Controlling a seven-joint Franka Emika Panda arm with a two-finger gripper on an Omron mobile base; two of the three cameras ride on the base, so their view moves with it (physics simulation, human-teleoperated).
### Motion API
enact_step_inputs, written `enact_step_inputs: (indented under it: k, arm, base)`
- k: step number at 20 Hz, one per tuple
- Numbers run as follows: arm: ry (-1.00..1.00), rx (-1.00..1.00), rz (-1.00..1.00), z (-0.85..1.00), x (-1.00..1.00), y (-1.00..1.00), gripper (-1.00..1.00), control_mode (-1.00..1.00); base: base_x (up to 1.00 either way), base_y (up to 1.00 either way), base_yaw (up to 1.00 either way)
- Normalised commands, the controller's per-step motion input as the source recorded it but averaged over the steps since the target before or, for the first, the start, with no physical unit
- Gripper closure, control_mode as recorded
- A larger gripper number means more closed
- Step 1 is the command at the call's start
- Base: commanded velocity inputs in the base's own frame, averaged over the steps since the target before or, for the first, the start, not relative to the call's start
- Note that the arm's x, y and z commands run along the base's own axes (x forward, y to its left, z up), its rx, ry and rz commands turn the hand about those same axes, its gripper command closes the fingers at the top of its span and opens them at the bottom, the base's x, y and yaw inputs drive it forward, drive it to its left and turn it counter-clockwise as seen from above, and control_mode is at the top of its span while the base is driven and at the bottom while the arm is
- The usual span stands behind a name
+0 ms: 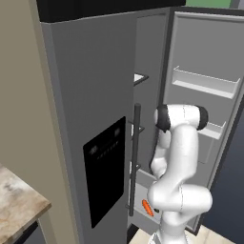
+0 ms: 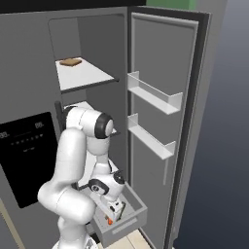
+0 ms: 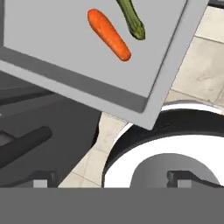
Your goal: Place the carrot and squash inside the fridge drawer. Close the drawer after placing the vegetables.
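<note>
Dark pincer fingertips [image 3: 41, 180] at 6 o'clock in hand view, spread wide, released, grasping nothing. Outward, at 12 o'clock: small bright orange tapered carrot [image 3: 109, 34] and dark green curved squash [image 3: 131, 17], close together on the floor of the light-grey box-shaped fridge drawer [image 3: 94, 85], pulled out. Placing looks done; next move calls for pushing the drawer's front panel shut.
</note>
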Motion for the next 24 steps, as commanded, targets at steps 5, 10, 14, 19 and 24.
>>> enact_step_inputs:
  k: [5, 10, 14, 19, 24]
  arm:
    - [0.00, 0.02, -0.19, 0.02, -0.23, -0.80, -1.00, -1.00]
    - [0.00, 0.04, -0.12, -0.05, 0.05, -0.96, -1.00, -1.00]
    - [0.02, 0.01, -0.09, -0.41, 0.07, -0.66, -1.00, -1.00]
    - [0.07, 0.00, -0.03, -0.73, 0.25, -0.26, -1.00, -1.00]
    - [0.06, 0.00, 0.00, -0.78, 0.26, -0.18, -1.00, -1.00]
  base:
    - [0.00, 0.00, 0.00]
    - [0.00, 0.00, 0.00]
    - [0.00, 0.00, 0.00]
    - [0.00, 0.00, 0.00]
    - [0.00, 0.00, 0.00]
